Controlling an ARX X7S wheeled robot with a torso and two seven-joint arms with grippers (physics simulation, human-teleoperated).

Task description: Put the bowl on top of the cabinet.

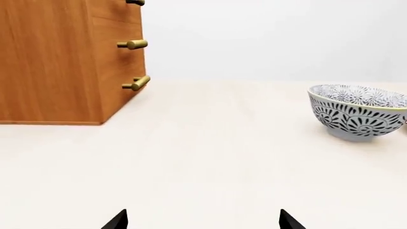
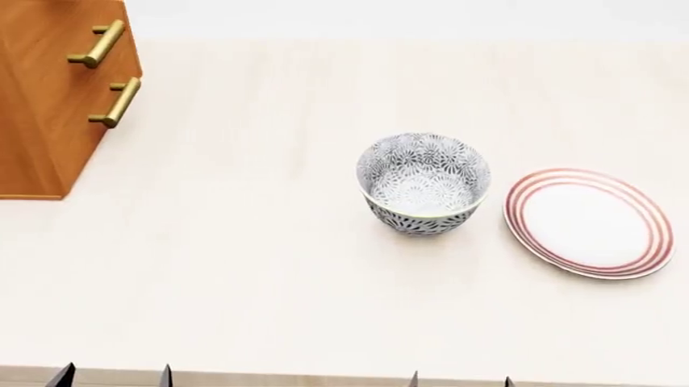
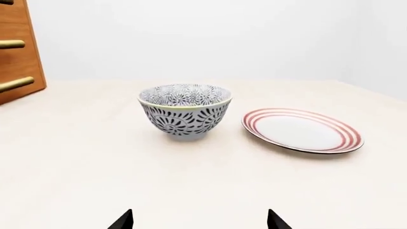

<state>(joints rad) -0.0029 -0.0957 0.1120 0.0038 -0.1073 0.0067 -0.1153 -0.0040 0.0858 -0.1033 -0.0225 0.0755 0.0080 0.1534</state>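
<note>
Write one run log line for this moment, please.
bowl: upright on table, beside plate | cabinet: top not in view | left gripper: open, empty | right gripper: open, empty

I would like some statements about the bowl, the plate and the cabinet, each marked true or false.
1. The bowl stands upright on the table. True.
2. The bowl is on top of the cabinet. False: it is on the table, apart from the cabinet.
3. The plate with red rings lies beside the bowl, on the side away from the cabinet. True.
4. The right end effector holds the bowl. False: its fingertips are open and hold nothing.
5. Food fills the bowl. False: it is empty.
</note>
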